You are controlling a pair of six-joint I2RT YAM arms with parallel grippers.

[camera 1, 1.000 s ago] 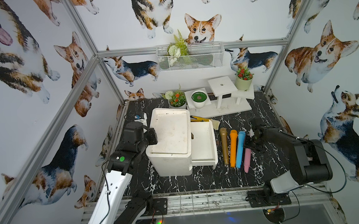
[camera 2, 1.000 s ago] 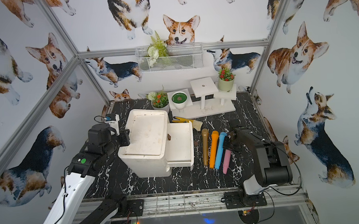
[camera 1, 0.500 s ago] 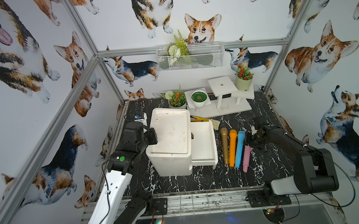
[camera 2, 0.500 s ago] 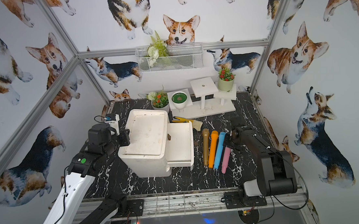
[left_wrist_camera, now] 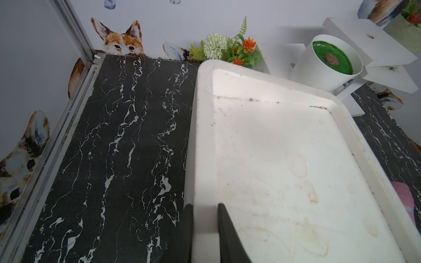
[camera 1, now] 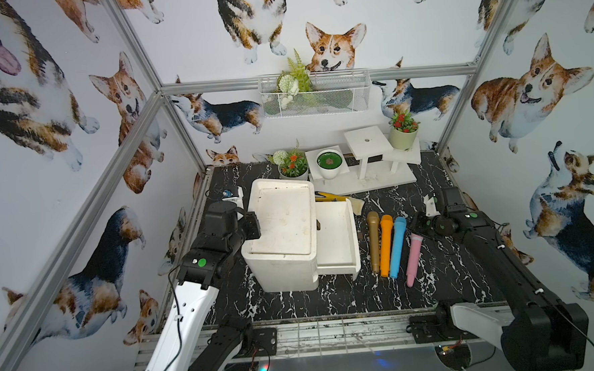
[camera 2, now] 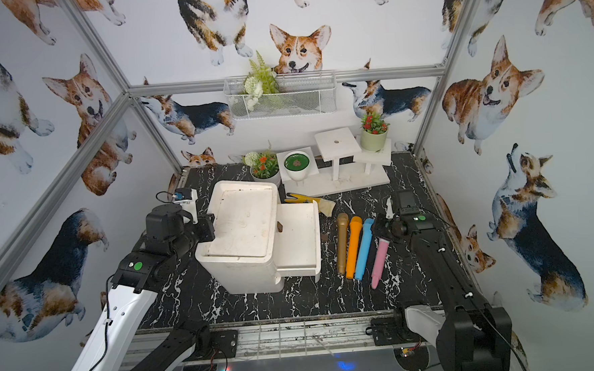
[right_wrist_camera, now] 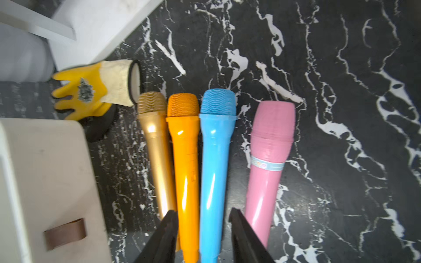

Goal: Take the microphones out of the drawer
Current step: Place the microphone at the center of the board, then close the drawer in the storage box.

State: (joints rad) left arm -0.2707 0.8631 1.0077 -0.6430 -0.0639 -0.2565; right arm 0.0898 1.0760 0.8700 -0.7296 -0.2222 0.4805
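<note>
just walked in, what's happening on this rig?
The left gripper is clamped on the rim of the white drawer unit. Its drawer stands pulled out and empty. A gold microphone, an orange one, a blue one and a pink one lie side by side on the table. The right gripper hovers open over them, holding nothing.

Left gripper clamps cabinet rim — 2 fingers (black).

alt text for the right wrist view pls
A gold microphone, orange microphone, blue microphone and pink microphone lie side by side on a black marble table. The open, empty right gripper frames the orange and blue handles. A yellow glove lies by the gold head; a white drawer unit with a brown tab is partly in view.
</note>
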